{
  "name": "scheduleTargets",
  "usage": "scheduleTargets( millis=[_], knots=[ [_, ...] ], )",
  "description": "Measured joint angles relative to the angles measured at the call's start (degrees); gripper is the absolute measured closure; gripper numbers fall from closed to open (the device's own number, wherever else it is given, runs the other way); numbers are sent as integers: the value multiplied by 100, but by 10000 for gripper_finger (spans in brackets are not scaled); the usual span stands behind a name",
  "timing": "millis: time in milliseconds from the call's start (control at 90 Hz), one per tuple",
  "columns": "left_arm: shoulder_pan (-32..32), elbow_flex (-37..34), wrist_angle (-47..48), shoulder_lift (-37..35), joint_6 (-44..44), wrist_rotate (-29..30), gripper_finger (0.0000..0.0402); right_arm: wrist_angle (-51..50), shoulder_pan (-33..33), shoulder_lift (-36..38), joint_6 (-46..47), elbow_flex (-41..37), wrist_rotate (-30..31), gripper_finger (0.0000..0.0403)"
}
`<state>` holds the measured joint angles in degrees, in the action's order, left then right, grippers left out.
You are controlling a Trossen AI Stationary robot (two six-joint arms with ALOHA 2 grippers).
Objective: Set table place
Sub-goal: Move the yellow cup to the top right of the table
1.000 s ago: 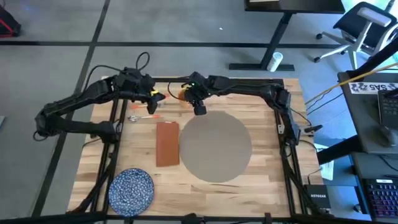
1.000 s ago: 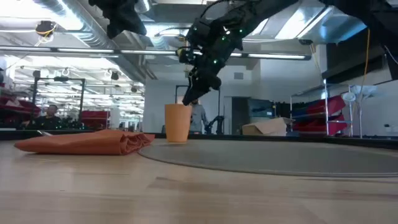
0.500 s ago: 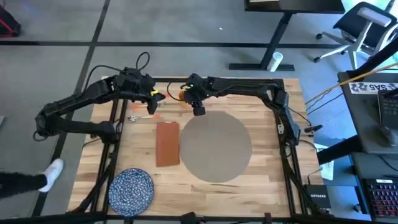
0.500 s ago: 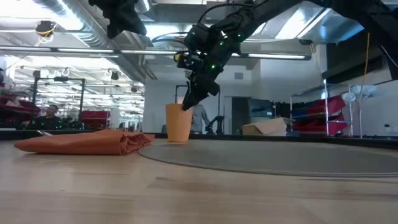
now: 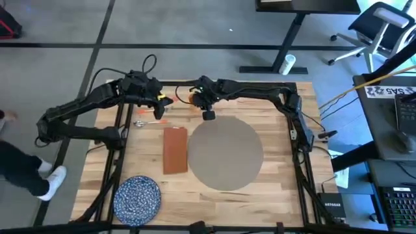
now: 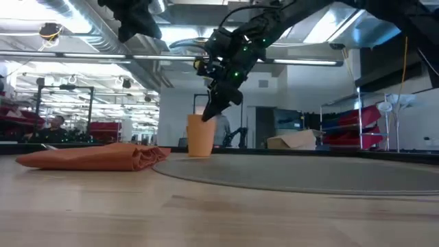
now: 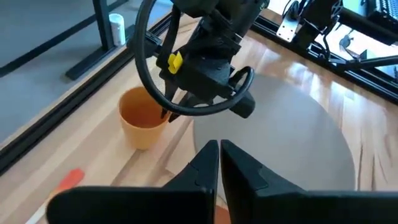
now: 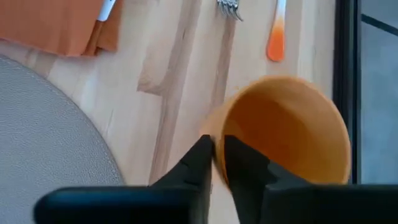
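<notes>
One orange cup (image 8: pixel 292 130), its rim pinched by the right gripper (image 8: pixel 217 149); left gripper (image 7: pixel 219 152) closed, empty.

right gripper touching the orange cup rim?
Touching. The right wrist view shows the right gripper with one finger on each side of the orange cup's rim, shut on the wall; the low view agrees.
</notes>
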<state>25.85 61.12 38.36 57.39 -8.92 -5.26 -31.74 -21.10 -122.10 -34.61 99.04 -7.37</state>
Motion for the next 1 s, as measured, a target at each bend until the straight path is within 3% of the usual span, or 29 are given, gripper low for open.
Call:
scheduleTargets(
  millis=[233,456,744,1000],
  knots=[
    [0,0,-2,0,1,0,402,-385,7,0,13,89,189,398],
    [1,0,-3,0,32,0,402,-1051,-35,0,158,835,323,401],
    [2,0,-3,0,70,-2,402,-2233,-365,4,326,1938,-478,402],
    [2,2,-59,0,185,-2,402,-2717,-440,72,139,2223,-907,402]
  ],
)
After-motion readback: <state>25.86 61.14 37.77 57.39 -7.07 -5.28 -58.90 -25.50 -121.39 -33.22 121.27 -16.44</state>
